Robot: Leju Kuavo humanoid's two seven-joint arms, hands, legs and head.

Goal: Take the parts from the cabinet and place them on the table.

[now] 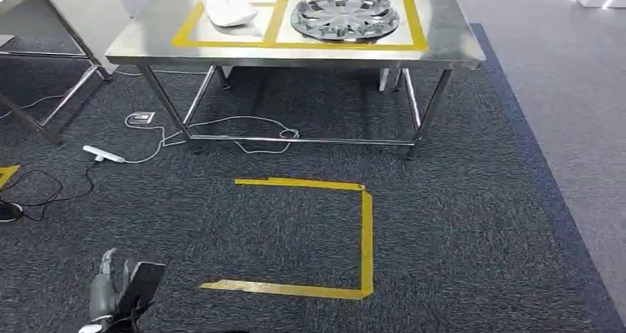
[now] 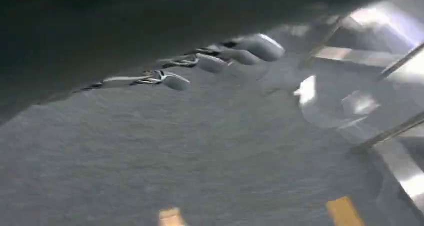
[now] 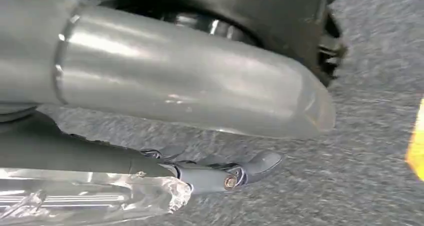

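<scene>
Plastic-wrapped part (image 3: 90, 198) just beside right hand (image 3: 210, 178) fingers (image 3: 265, 161), grip impossible to tell; left hand (image 1: 118, 285) fingers loosely apart, empty.

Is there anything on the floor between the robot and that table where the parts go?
Nothing visible: just carpet with flat yellow tape. Cables lie left and under the table. Its taped boxes already hold a white part and a wheel cover.
</scene>
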